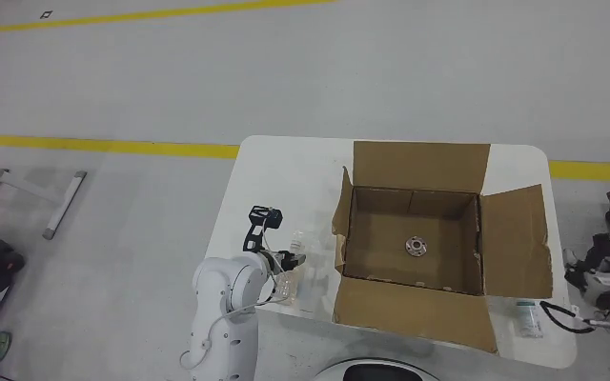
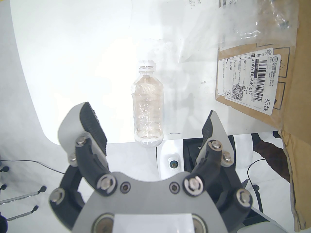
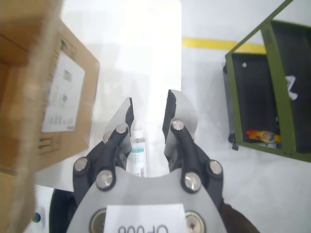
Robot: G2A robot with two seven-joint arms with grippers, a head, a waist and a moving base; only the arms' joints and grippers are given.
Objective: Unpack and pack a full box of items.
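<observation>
An open cardboard box (image 1: 416, 205) stands on the white table (image 1: 286, 162), with one small round item (image 1: 416, 246) on its floor. A clear plastic bottle (image 2: 148, 105) lies on the table near the front left edge, also seen from above (image 1: 290, 276). My left gripper (image 2: 150, 122) hangs open just above it, with a finger on either side and neither touching. A clear plastic bag (image 2: 245, 22) leans on the box's side flap. My right gripper (image 3: 149, 107) is open over a small white spray bottle (image 3: 137, 146) lying at the table's front right (image 1: 527, 319).
The box's four flaps are spread out; its right flap (image 1: 517, 238) lies close to the right gripper. A green cart (image 3: 269, 86) with a few items stands on the floor beyond the table's right edge. Bare table shows behind the box and at the left.
</observation>
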